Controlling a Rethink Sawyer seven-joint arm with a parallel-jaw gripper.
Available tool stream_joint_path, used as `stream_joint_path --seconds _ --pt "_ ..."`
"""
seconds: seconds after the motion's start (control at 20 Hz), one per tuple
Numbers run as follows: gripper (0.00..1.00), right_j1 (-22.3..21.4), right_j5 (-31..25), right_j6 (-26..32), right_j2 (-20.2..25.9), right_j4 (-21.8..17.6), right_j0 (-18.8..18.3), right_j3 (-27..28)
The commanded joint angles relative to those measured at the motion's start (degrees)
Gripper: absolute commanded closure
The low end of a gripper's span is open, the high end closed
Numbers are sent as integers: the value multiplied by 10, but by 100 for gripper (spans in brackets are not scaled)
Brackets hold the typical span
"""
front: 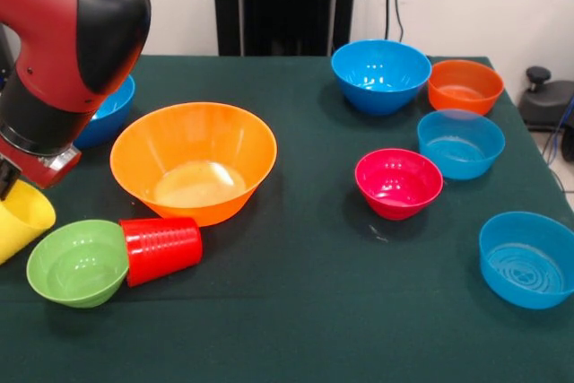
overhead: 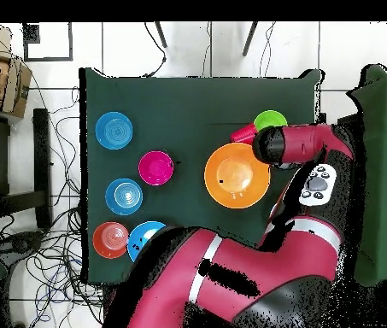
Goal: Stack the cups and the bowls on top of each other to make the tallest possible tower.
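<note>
Front view. The red and black arm [front: 63, 51] fills the upper left corner. Its hand [front: 7, 181] is at the left edge, mostly cut off; I cannot tell whether it is open or closed. A yellow plastic cup [front: 20, 221] sits tilted right under it, seemingly touching it, though a grip cannot be confirmed. A big glossy yellow-orange bowl [front: 193, 163] stands upright on the dark green table [front: 296, 311], nothing stacked in it. Just in front of it a ribbed red plastic cup [front: 161, 248] lies on its side, its mouth against a light green bowl [front: 76, 264] that is tipped. A deep blue bowl [front: 112, 109] shows partly behind the arm. Right half, all upright and apart: another deep blue bowl [front: 381, 75], a small orange bowl [front: 465, 87], a pale translucent blue bowl [front: 460, 143], a pink-red bowl [front: 398, 183], and a second pale blue bowl [front: 527, 259] near the right edge.

Overhead view. The arm covers the lower table and ends beside the yellow-orange bowl. Green bowl and red cup lie at the table's upper edge. The yellow cup is hidden.
</note>
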State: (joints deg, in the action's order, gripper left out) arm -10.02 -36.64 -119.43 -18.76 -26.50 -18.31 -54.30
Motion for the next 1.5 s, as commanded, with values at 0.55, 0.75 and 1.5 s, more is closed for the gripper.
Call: stream_joint_path --seconds 0.55,0.75,1.5 --pt "100 -7 37 1 59 5 -6 -6" --pt "100 -40 11 15 85 36 -14 -34" --pt "100 -109 36 50 219 145 -97 -114"
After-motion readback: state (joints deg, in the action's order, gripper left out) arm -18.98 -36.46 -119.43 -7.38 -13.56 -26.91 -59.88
